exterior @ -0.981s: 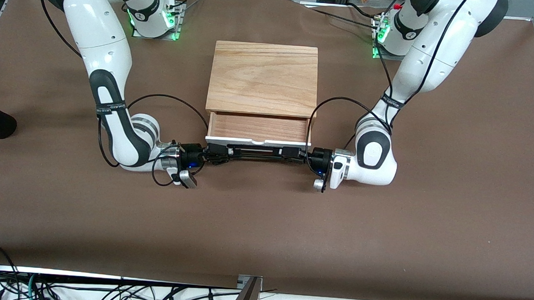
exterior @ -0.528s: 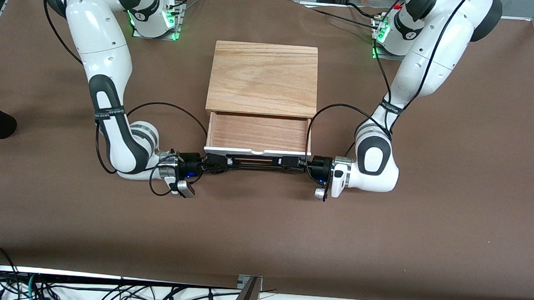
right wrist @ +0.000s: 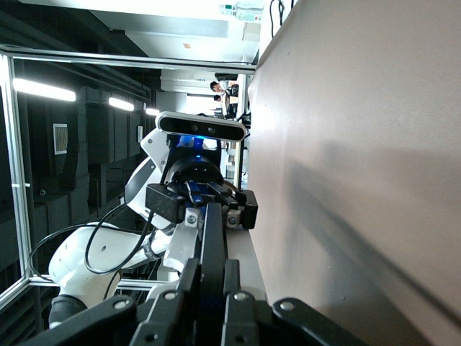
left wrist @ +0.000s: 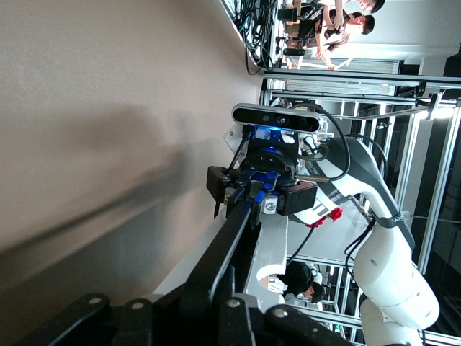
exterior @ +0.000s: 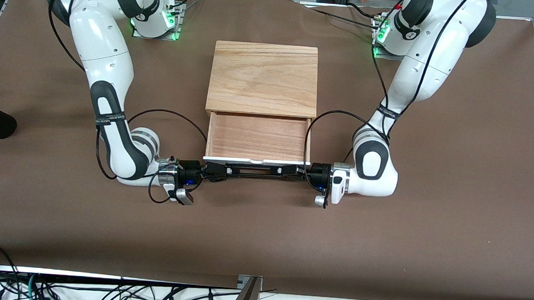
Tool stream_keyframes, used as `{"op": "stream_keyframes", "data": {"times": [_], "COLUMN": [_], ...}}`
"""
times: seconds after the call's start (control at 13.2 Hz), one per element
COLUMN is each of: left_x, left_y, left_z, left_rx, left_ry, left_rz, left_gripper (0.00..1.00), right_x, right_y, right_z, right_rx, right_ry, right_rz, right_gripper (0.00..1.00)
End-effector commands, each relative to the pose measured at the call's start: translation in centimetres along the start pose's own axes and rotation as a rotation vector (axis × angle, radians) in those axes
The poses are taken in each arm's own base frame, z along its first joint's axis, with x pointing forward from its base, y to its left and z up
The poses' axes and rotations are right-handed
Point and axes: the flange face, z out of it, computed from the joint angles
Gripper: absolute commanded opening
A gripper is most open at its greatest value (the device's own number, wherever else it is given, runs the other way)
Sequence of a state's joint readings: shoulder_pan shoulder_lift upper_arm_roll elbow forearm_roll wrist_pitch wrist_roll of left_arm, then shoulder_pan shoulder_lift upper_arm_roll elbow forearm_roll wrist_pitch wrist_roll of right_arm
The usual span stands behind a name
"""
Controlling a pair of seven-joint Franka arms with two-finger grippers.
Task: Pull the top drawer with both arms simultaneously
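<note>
Nearest the front camera ran a strip of tangled black cables (exterior: 104,292) along the edge of the surface (exterior: 262,241), a broad sheet of plain brown covering with bare brown stretching toward the cabinet. The wrist views showed metal framing and some people in the room around the rig.

Two arms worked at the surface, each bearing one claw, and one cabinet stood between them. Both arms' wrists lay low over the surface, just nearer the front camera than the drawer's front, with their claws pointing inward along the handle. The right claw (exterior: 214,170) pinched the end of the handle (exterior: 252,170) toward the right arm's end of the surface; the left claw (exterior: 291,171) pinched the end toward the left arm's end. Each wrist view looked down the black bar to the other arm's claw at its end, fingers pressed against the bar.

The top drawer (exterior: 257,137) was a shallow light-wood tray with a white front panel and a long black wire bar handle. It stood pulled well out from under the cabinet's flat wood top slab (exterior: 262,78), toward the front camera, its bare wood floor showing. Farthest off, the two arm bases, lit green, stood to either side of the cabinet.
</note>
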State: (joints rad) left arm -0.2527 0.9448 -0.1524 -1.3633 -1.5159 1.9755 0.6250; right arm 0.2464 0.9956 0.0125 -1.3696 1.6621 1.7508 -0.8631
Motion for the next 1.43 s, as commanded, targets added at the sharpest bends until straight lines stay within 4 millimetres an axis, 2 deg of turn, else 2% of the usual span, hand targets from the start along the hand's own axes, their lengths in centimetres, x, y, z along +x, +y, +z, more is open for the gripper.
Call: {"op": "stream_keyframes", "data": {"times": [0.0,0.08,0.15,0.23,0.38,0.45,0.53,0.68,0.83,0.91,1.06,1.21,1.36], "left_x": [-1.0,-1.0,-1.0,-1.0,-0.9,-0.8,-0.9,0.0,1.1,1.7,3.4,4.0,4.3], "left_y": [1.5,1.1,0.9,0.7,0.3,-0.1,-0.2,0.3,2.3,3.7,7.2,10.2,11.6], "left_z": [2.0,2.0,2.1,2.1,1.8,1.5,1.8,1.0,0.0,-0.6,-3.3,-6.1,-10.2], "left_rx": [-0.042,-0.04,-0.04,-0.041,-0.034,-0.025,-0.016,0.006,0.074,0.107,0.197,0.332,0.419], "left_ry": [-0.066,-0.067,-0.067,-0.066,-0.062,-0.059,-0.062,-0.052,-0.078,-0.09,-0.097,-0.134,-0.159], "left_rz": [-0.002,-0.006,0.011,0.024,0.025,0.026,0.044,0.076,0.152,0.169,0.213,0.259,0.259], "left_gripper": [0.51,0.6,0.89,1.0,1.0,1.0,1.0,1.0,1.0,1.0,1.0,1.0,1.0], "right_x": [2.9,2.9,2.9,3.0,3.3,3.6,4.0,4.8,6.4,6.6,6.6,6.4,6.2], "right_y": [1.8,1.6,1.5,1.3,0.8,0.4,0.1,-2.1,-7.4,-9.3,-11.8,-13.7,-15.8], "right_z": [-3.4,-3.4,-3.4,-3.4,-3.8,-4.6,-5.8,-8.7,-11.1,-12.3,-13.6,-15.2,-17.2], "right_rx": [-0.078,-0.078,-0.078,-0.078,-0.085,-0.106,-0.141,-0.26,-0.393,-0.479,-0.613,-0.755,-0.874], "right_ry": [0.128,0.127,0.126,0.128,0.13,0.135,0.135,0.095,0.048,0.025,-0.005,-0.034,-0.035], "right_rz": [0.001,-0.003,-0.002,0.006,-0.001,-0.005,0.015,0.048,0.037,0.045,0.081,0.094,0.126], "right_gripper": [0.62,0.93,1.0,1.0,1.0,1.0,1.0,1.0,1.0,1.0,1.0,1.0,1.0]}}
